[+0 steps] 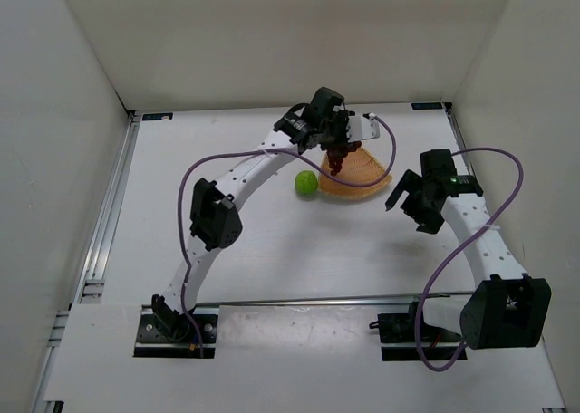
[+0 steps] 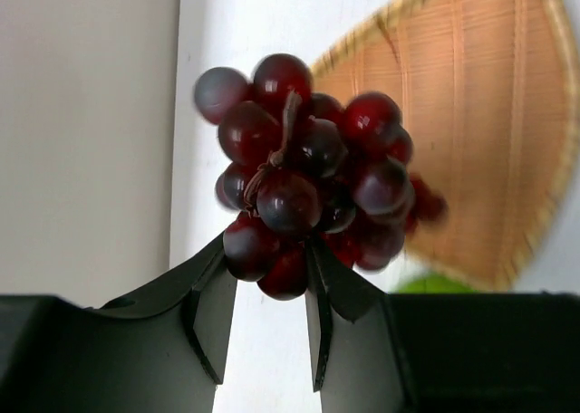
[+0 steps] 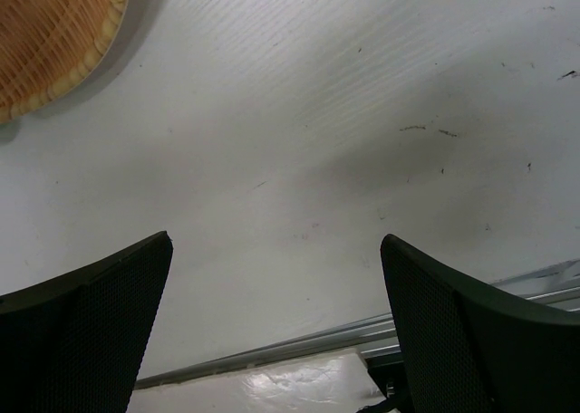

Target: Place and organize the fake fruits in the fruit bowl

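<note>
left arm (image 1: pixel 249 173): white links with rows of small holes, black joint housings | right arm (image 1: pixel 485 245): same build (big black housing at lower right) | cables (image 1: pixel 179 218): purple, looping | right fingers (image 3: pixel 82 331): black, fine mesh texture

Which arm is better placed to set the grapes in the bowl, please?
Left. The left claw is shut on the grapes above the edge of the bowl; the right claw hangs open beside it.

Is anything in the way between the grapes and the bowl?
Nothing visible is. The left gripper holds the grapes in the air by the bowl's left side, and the part of the bowl that shows is bare. The green fruit sits on the table beside the bowl, off the path.
</note>
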### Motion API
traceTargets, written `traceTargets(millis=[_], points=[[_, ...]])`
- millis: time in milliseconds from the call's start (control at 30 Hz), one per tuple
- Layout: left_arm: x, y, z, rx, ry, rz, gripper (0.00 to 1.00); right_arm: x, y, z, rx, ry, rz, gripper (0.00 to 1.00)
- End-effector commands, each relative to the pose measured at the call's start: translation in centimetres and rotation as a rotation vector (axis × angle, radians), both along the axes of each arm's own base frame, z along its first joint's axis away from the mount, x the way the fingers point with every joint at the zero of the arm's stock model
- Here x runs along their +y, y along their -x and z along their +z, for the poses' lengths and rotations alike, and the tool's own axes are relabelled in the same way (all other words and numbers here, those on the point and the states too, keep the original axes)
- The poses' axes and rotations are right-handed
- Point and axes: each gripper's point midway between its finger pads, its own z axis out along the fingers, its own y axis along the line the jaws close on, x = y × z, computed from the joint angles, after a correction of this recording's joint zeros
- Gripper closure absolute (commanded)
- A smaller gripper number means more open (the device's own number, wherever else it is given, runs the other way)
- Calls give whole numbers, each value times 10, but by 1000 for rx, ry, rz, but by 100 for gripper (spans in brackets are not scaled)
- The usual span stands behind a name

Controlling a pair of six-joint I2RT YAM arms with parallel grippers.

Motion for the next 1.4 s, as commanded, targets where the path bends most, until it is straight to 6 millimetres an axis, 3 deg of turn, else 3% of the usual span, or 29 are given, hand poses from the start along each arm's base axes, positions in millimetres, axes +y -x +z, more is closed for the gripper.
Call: traceTargets(millis=[0, 67, 200, 400, 500, 533, 600, 733, 833, 867, 933, 967, 1000, 1033, 1067, 1100, 1133, 1167, 1200, 1233, 1267, 1300, 1333, 1367], points=[[-37, -4, 20, -18, 156, -63, 90, -12, -11, 15, -43, 33, -48, 0], [-45, -1, 10, 11, 171, -95, 90, -17, -12, 17, -38, 53, -56, 0], [-59, 11, -6, 82, 201, -168, 80, -24, -11, 20, -24, 76, -65, 0], [-50, 0, -16, 106, 207, -86, 40, -30, -5, 11, 13, 100, -72, 0], [-43, 3, -11, 118, 211, -53, 18, -30, -5, 11, 13, 100, -72, 0], [-40, 6, 0, 107, 221, -54, 10, -30, -5, 11, 13, 100, -72, 0], [-35, 13, -5, 123, 201, -65, 4, -28, -9, 15, -5, 94, -59, 0], [-24, 20, 8, 110, 196, -10, 1, -24, -14, 19, -25, 76, -42, 0], [0, 20, 37, 75, 218, 106, 1, 5, -24, 26, -97, -27, 115, 0], [16, 18, 60, 48, 250, 155, 1, 20, -28, 30, -130, -54, 190, 0], [58, 0, 70, 50, 286, 328, 1, 55, -34, 32, -157, -52, 369, 0], [82, 0, 93, 29, 326, 383, 1, 67, -40, 34, -167, -39, 421, 0], [120, -16, 97, 18, 338, 487, 1, 90, -40, 35, -176, -34, 515, 0], [141, -16, 82, 62, 340, 548, 1, 106, -55, 36, -179, -31, 557, 0], [168, -14, 99, 42, 371, 598, 1, 122, -61, 38, -187, -43, 604, 0], [191, -14, 95, 53, 367, 644, 1, 144, -63, 40, -191, -44, 670, 0], [232, -20, 79, 75, 356, 746, 1, 154, -77, 23, -150, -3, 687, 0], [254, -16, 76, 92, 352, 792, 1, 170, -100, 46, -216, 22, 708, 0], [277, -10, 85, 82, 367, 842, 1, 186, -110, 26, -169, 57, 743, 0], [312, -10, 83, 95, 377, 911, 1, 192, -117, 23, -150, 84, 745, 0], [328, -2, 68, 139, 370, 958, 1, 200, -127, 22, -150, 98, 749, 0], [346, 10, 68, 159, 377, 991, 1, 218, -146, 20, -162, 95, 757, 0], [373, 13, 63, 166, 382, 1043, 1, 225, -151, 16, -150, 101, 742, 0], [385, 26, 37, 227, 355, 1082, 1, 229, -159, 14, -151, 107, 726, 0]])
